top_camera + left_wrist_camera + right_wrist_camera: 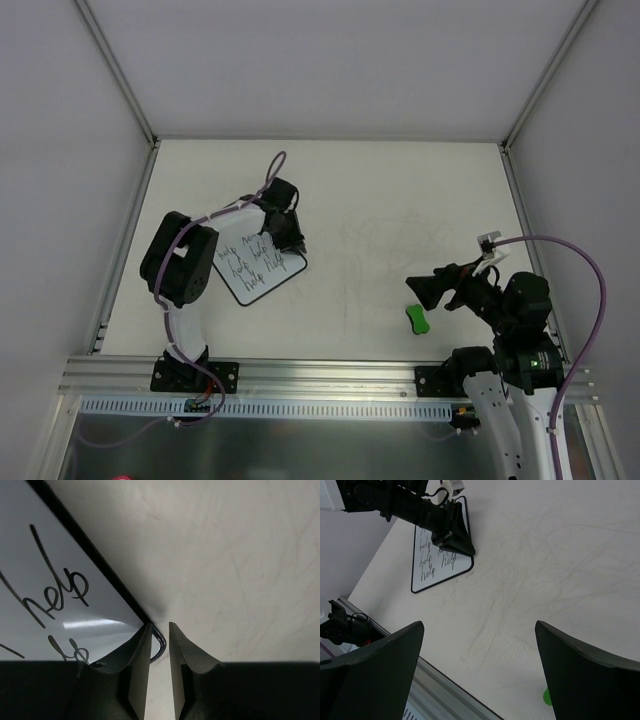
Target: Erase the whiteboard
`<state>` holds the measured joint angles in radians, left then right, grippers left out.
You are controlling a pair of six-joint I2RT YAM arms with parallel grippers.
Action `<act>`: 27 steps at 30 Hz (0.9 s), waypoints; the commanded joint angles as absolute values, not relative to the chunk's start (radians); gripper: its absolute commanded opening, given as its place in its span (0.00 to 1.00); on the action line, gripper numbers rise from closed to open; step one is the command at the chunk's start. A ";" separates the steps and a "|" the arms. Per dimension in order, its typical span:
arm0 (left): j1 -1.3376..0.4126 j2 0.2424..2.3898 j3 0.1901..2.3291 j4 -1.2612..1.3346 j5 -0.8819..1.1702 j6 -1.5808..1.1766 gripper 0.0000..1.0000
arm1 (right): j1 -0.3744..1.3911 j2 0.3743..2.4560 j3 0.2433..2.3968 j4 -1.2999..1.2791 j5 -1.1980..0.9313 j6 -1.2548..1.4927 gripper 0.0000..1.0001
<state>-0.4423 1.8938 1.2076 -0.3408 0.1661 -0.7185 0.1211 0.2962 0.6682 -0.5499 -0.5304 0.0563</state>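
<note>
Left gripper (160, 626) is almost shut at a corner of the whiteboard (250, 275), which lies flat on the surface (380, 200) — I can't tell if it pinches it. My right gripper (479, 625) is wide open and empty, near the green eraser (417, 318). The board is full of words — nothing wiped yet.

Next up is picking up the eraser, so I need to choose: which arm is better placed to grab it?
Right. The right gripper, open, hovers just beside the eraser; the left gripper is down at a corner of the board, well away from it.
</note>
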 commanded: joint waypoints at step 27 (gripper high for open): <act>-0.833 1.778 1.390 -0.439 -0.038 -0.799 0.91 | 0.115 0.334 0.623 -0.719 -0.184 0.123 0.99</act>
